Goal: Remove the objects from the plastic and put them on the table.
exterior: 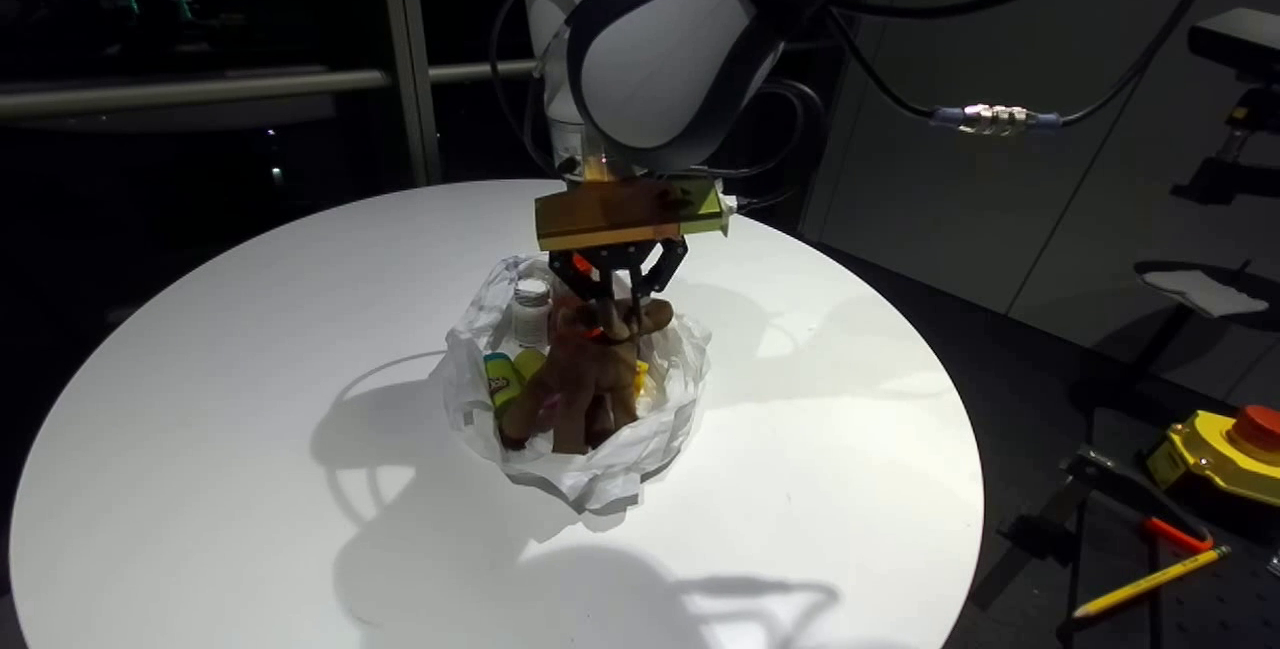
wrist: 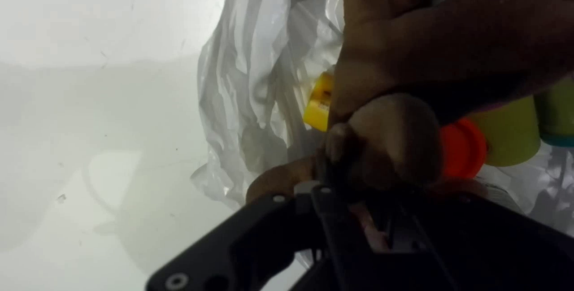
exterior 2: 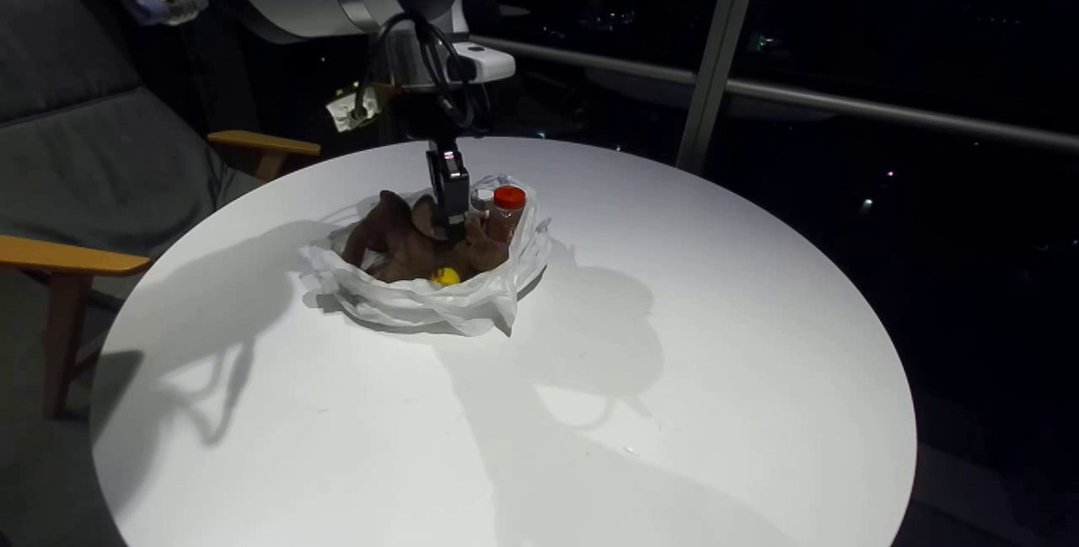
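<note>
Your pincer is narrow, pinching the brown animal figure, whose body sits below it inside the plastic bag on the table; also in the bag, near your pincer, a red-capped bottle stands upright.

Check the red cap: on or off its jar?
On: in an exterior view, the cap sits atop the jar; how tight, cannot tell.
</note>
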Available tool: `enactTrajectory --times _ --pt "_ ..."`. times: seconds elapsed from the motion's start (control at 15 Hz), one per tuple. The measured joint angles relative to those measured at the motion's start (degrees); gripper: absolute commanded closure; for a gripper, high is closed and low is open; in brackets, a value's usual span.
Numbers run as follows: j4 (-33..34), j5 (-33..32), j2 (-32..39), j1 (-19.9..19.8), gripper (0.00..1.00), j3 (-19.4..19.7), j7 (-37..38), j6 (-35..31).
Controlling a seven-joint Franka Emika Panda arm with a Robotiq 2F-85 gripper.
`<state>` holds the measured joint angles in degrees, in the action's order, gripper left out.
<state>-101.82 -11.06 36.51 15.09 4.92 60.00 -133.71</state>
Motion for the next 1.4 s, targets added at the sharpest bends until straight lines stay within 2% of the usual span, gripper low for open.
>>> enactTrajectory --times 0.4,0.6,0.87,1.13,1.4 --pt "-1.35 2.7 -3.39 0.04 0.98 -0.54 0.0 -0.7" --pt "-5.91 1.31 -10.42 0.93 0.98 -0.37 0.73 -0.8" --pt "-15.07 -5.49 -22.73 0.91 0.98 0.38 5.3 -0.33" --pt "-23.19 -11.47 -33.36 -2.69 0.98 0.44 8.42 2.75" --pt "-25.65 -16.32 -37.04 -7.98 0.98 -0.03 8.61 9.35"
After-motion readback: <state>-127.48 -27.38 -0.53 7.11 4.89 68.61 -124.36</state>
